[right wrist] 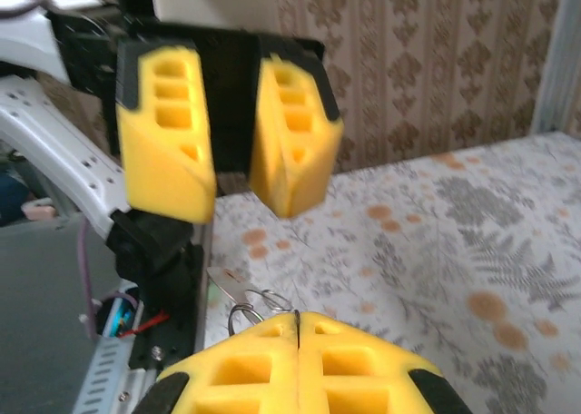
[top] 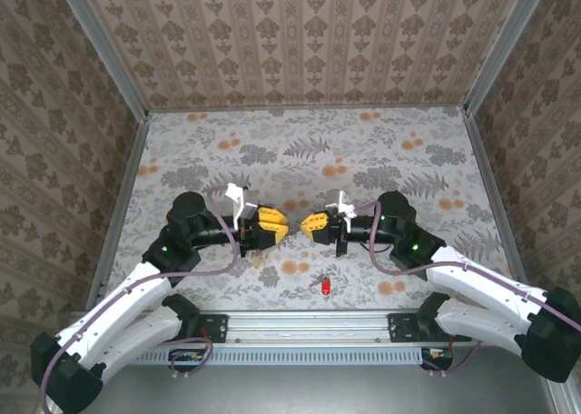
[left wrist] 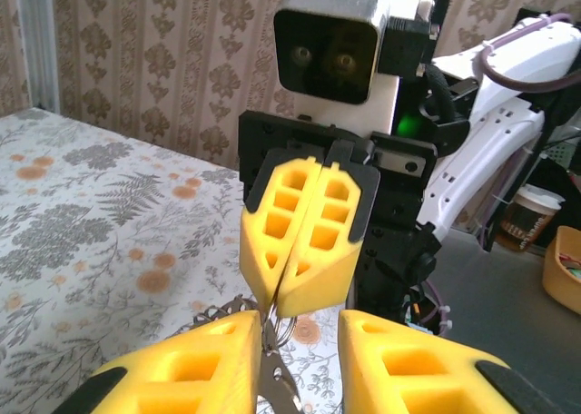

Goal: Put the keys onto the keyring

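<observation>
My two grippers face each other tip to tip above the middle of the table. The right gripper [top: 306,223] [right wrist: 298,317] is shut on the keyring [right wrist: 265,300], thin wire loops sticking out past its tips. A silvery key blade [right wrist: 225,281] hangs at the keyring [left wrist: 283,330]; I cannot tell whether it is threaded on. The left gripper [top: 282,222] [left wrist: 300,320] stands part open just short of the right gripper's tips, and the key blade [left wrist: 277,387] hangs clear of its fingers, not clamped. A red-headed key [top: 325,285] lies on the table near the front edge.
The flowered table [top: 309,151] is walled in by patterned panels at the back and both sides. A metal rail [top: 309,327] with the arm bases runs along the front edge. Off the table in the left wrist view stands a paper cup [left wrist: 526,216].
</observation>
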Robot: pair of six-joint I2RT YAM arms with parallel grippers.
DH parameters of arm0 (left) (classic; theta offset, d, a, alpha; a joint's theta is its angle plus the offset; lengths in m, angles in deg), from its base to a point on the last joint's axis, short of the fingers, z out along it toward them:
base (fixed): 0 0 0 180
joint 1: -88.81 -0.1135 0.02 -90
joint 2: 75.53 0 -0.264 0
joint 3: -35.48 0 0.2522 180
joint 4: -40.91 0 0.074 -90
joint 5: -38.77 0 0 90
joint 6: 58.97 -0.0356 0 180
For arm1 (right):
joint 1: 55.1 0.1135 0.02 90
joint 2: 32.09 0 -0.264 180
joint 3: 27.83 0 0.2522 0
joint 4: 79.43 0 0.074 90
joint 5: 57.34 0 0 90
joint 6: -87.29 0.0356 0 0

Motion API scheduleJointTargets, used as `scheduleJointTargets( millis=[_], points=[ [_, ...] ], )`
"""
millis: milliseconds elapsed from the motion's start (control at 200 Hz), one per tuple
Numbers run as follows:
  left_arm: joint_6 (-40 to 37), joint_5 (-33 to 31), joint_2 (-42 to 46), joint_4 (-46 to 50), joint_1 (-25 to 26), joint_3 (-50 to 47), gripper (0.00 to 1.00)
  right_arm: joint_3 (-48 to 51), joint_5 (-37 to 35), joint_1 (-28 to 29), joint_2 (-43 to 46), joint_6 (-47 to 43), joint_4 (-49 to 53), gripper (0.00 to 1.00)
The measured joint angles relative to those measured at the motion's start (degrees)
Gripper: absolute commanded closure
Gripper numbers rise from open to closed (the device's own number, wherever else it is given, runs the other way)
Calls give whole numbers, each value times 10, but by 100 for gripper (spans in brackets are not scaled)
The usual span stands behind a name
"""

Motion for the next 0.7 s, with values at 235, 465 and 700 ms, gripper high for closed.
scheduleJointTargets(
  millis=[235,465,700],
  points=[
    [-1,24,0,2,11,4,70,-27,46,3,0,12,-45,100],
    [-20,32,-2,21,33,27,70,-33,64,10,-5,11,-50,100],
    [-44,28,-10,47,40,37,71,-34,70,13,-9,11,-50,100]
  ],
)
